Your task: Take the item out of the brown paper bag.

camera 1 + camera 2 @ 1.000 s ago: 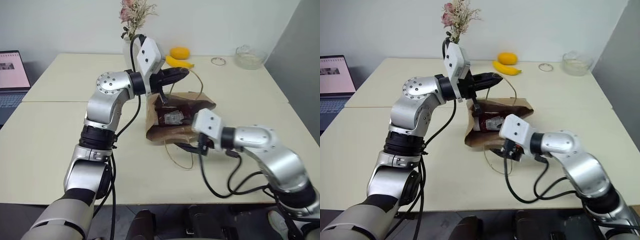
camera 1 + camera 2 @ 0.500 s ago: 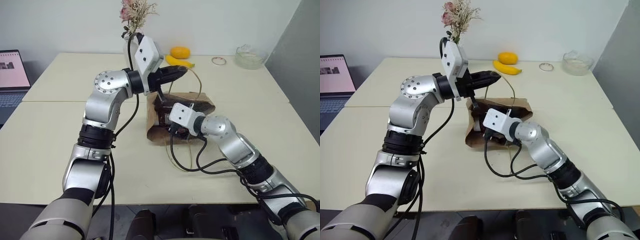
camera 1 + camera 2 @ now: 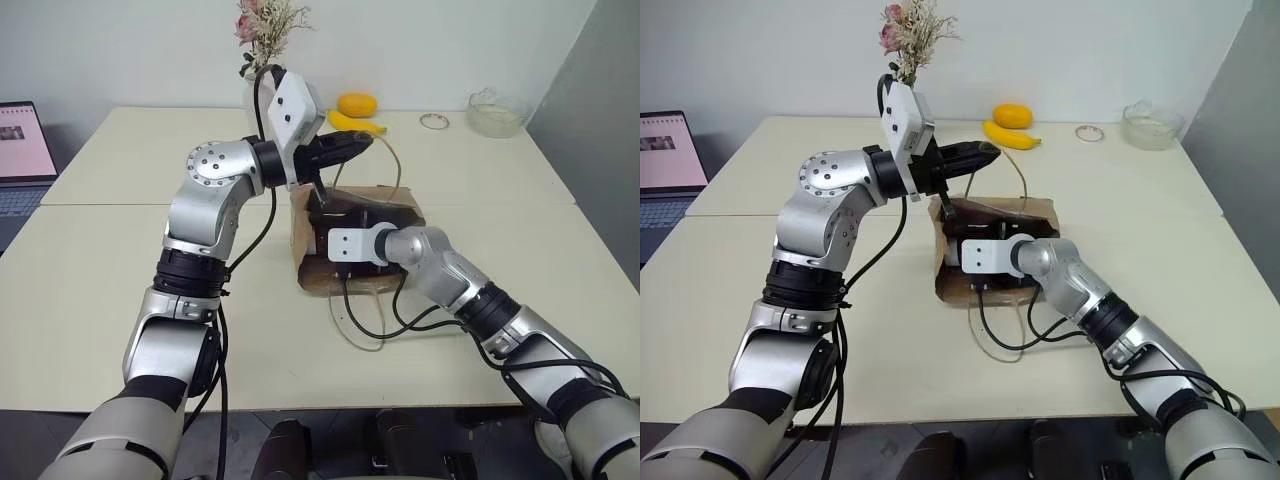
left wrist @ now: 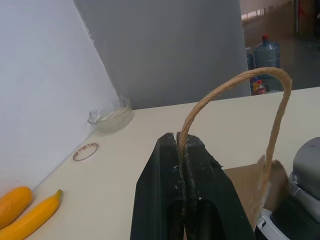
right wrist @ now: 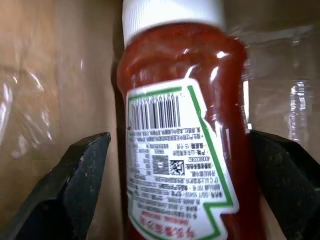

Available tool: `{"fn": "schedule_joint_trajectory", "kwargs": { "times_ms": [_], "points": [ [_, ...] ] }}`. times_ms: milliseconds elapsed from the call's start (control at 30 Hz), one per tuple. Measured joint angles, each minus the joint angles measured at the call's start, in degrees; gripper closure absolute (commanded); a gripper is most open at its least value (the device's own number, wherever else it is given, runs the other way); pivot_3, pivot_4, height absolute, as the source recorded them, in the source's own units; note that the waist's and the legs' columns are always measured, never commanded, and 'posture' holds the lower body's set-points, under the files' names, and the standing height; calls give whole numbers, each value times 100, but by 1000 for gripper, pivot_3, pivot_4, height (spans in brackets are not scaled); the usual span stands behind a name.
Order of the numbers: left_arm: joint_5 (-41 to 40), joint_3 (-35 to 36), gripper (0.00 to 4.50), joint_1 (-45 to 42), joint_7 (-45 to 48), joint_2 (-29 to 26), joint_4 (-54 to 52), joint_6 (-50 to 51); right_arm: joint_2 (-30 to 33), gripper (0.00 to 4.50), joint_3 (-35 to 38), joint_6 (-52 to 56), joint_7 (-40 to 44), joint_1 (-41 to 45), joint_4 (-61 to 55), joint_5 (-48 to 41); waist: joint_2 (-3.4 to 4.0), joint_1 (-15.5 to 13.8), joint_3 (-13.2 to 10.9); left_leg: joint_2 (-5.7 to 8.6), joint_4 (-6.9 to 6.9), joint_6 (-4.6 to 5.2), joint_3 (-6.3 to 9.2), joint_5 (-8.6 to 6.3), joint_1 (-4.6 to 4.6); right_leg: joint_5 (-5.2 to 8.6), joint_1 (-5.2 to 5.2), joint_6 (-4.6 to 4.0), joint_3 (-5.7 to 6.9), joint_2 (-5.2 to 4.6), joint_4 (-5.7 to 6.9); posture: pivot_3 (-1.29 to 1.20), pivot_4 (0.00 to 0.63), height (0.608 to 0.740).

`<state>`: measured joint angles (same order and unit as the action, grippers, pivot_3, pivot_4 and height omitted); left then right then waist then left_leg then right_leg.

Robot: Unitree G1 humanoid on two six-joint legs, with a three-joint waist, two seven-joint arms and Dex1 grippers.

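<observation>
on the pale counter (image 3: 120, 290) the brown paper bag (image 3: 310, 270) lies with its mouth toward the robot, and inside it rests the red squeeze bottle (image 5: 175, 140), one item only, its white cap (image 5: 172, 15) pointing to the left side of the bag and its white-and-dark label facing out. the bag has two twine handles: one handle (image 4: 235, 95) is raised in a loop above the bag, the other handle (image 3: 350, 325) trails flat on the counter toward the near edge.

the left claw (image 4: 182, 145) is pressed together, pinching the raised twine handle between its fingers and holding that side of the bag up. the right claw (image 5: 175, 200) is inside the bag's mouth, its two black fingers (image 5: 65, 190) spread wide, one on each side of the bottle's lower body; the bottle lies between them, with a gap showing on only one side.

at the far side of the counter stand one vase of dried flowers (image 3: 262, 40), one orange fruit (image 3: 359, 104) with one banana (image 3: 356, 124) just beside it, one small ring (image 3: 433, 121) and one glass bowl (image 3: 497, 115). one laptop (image 3: 25, 150) sits off to the left.
</observation>
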<state>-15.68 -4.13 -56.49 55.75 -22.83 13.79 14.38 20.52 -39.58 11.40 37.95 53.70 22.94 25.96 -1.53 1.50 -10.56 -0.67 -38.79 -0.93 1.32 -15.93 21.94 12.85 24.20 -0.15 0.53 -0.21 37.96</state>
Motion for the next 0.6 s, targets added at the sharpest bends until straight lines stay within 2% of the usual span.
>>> {"fn": "schedule_joint_trajectory", "kwargs": {
  "times_ms": [167,267,333,367,600],
  "points": [
    [0,0,4500,3,-2,-4,-9,-1,-201,23,-5,-489,53,393,832,254,0,0,0,-1,0,0,1,0,-4,-6,-3,-10,1,0,2,0,150,740],
    [0,0,4500,12,-3,-20,-11,0,-281,538,-11,-731,42,501,1154,390,0,6,0,-1,0,0,-2,0,-10,-5,-4,-8,-1,0,5,0,150,740],
    [0,0,4500,17,-5,-29,-17,-1,-315,1133,-25,-867,-50,548,1343,502,0,4,0,0,0,0,1,0,-10,-4,-5,-7,-1,0,6,0,150,740],
    [0,0,4500,18,-6,-37,-19,-1,-317,1239,-21,-905,-88,566,1411,550,0,1,0,0,0,0,1,0,-10,-4,-5,-6,-1,0,7,0,150,740],
    [1,0,4500,20,-12,-56,-23,-5,-244,1277,51,-1118,-172,555,1398,699,1,-1,0,-1,0,0,5,0,-6,-6,-4,-10,2,-1,6,0,150,740]
  ]
}}
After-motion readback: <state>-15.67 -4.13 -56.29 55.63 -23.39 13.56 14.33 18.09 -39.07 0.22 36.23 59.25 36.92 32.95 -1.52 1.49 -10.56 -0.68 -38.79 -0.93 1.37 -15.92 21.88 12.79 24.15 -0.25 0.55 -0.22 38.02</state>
